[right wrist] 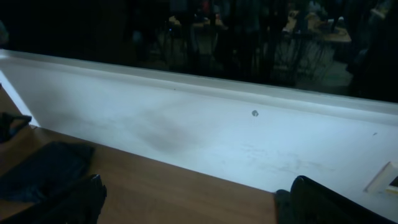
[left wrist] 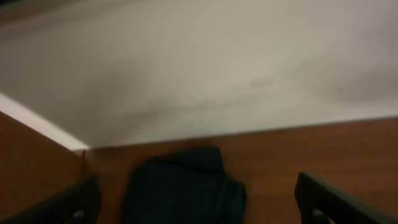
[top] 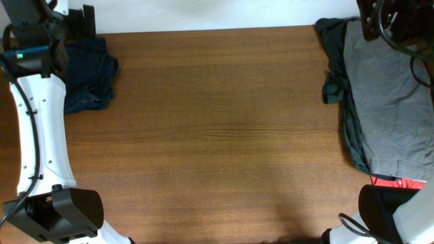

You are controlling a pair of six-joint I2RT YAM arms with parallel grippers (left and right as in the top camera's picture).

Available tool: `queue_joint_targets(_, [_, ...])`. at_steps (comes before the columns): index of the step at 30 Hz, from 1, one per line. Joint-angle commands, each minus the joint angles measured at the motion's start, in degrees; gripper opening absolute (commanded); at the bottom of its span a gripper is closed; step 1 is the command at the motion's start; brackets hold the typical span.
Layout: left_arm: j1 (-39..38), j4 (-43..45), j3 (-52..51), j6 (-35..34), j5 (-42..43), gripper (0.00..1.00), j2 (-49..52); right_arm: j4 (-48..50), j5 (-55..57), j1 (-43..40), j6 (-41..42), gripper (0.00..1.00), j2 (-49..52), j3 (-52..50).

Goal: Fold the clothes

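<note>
1. Near right: a red piece (top: 397,181) shows at the near end of the pile. It lies under the grey garment (top: 390,95) and is partly hidden by the right arm's base.
2. Right edge: the grey garment lies fairly flat on top of a charcoal piece (top: 337,74). The bunched edge of the charcoal piece spills leftward onto the table (top: 217,135).
3. Middle: bare wood, with no fabric on it.
4. Far left: the navy shorts (top: 91,71) sit in a compact bundle near the far left corner, just beside the left arm.
5. Left gripper (left wrist: 198,183): the fingers are spread wide and hold nothing. In the wrist view the shorts lie below, between the two fingers. They do not touch.
6. Right gripper (right wrist: 198,183): the fingers are spread and empty, at the far right corner over the far end of the pile. A dark fold, probably the charcoal piece, lies just to the left of its fingers.
7. Judgement on the step: no garment is gripped, so a pick is due. It cannot be told whether the shorts are already folded.
8. Judgement on method:
   - Pinch one layer only, at a corner or hem.
   - Lift it free of the layers beneath and draw it to the middle.
   - Spread it flat before making any crease.
   - The main risk is snagging the charcoal piece along with the grey one.
</note>
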Motion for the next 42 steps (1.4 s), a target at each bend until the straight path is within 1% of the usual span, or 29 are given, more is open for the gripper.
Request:
queue_joint_targets(1, [0.2,-2.7,-0.3,-0.6,0.1,0.99,0.7,-0.3,0.3,0.4,-0.6,0.99,1.8,-0.3])
queue_joint_targets(6, [0.2,-9.2,-0.3,-0.6,0.1,0.99,0.7,-0.9,0.3,0.4,-0.6,0.99,2.0,-0.3])
queue_joint_targets(9, [0.2,-12.0,-0.3,-0.6,0.1,0.99,0.7,-1.7,0.3,0.4,-0.6,0.99,0.5,-0.3])
queue_joint_targets(12, [0.2,-12.9,-0.3,-0.6,0.1,0.99,0.7,-1.4,0.3,0.4,-0.6,0.99,-2.0,-1.5])
queue_joint_targets(15, [0.2,-13.0,-0.3,-0.6,0.1,0.99,0.7,5.6,0.3,0.4,-0.6,0.99,-9.4,-12.5])
queue_joint_targets(16, [0.2,-13.0,-0.3,-0.6,0.1,0.99,0.7,9.5,0.5,0.4,-0.6,0.99,-12.5,-18.2])
queue_joint_targets(18, [0.2,-13.2,-0.3,-0.6,0.1,0.99,0.7,19.2,0.5,0.4,-0.6,0.99,-19.1,-31.0])
queue_joint_targets(21, [0.2,-13.4,-0.3,-0.6,0.1,0.99,0.7,37.4,2.1,0.4,-0.6,0.99,-29.4,-52.0])
queue_joint_targets(23, [0.2,-13.4,-0.3,-0.6,0.1,0.99,0.7,47.8,3.7,0.4,-0.6,0.99,-35.8,-64.8])
queue_joint_targets(26, [0.2,-13.4,-0.3,-0.6,0.1,0.99,0.7,59.0,6.5,0.4,-0.6,0.98,-45.2,-81.8])
queue_joint_targets(28, [0.2,-13.4,-0.3,-0.6,0.1,0.99,0.7,63.6,7.7,0.4,-0.6,0.99,-50.6,-90.3])
queue_joint_targets(34, [0.2,-13.4,-0.3,-0.6,0.1,0.99,0.7,70.9,9.2,0.4,-0.8,0.99,-63.2,-109.0])
queue_joint_targets(35, [0.2,-13.4,-0.3,-0.6,0.1,0.99,0.7,73.9,9.3,0.4,-0.5,0.99,-67.0,-114.9])
queue_joint_targets(36, [0.2,-13.4,-0.3,-0.6,0.1,0.99,0.7,74.8,9.7,0.4,0.4,0.99,-68.6,-117.4])
queue_joint_targets(38, [0.2,-13.4,-0.3,-0.6,0.1,0.99,0.7,76.3,14.1,0.4,6.1,0.99,-72.1,-122.7])
queue_joint_targets(39, [0.2,-13.4,-0.3,-0.6,0.1,0.99,0.7,76.7,17.4,0.4,10.7,0.99,-73.6,-125.0])
queue_joint_targets(41, [0.2,-13.4,-0.3,-0.6,0.1,0.99,0.7,76.9,26.5,0.4,22.4,0.99,-77.7,-131.4])
queue_joint_targets(42, [0.2,-13.4,-0.3,-0.6,0.1,0.99,0.7,77.1,27.1,0.4,22.6,0.99,-79.0,-133.7])
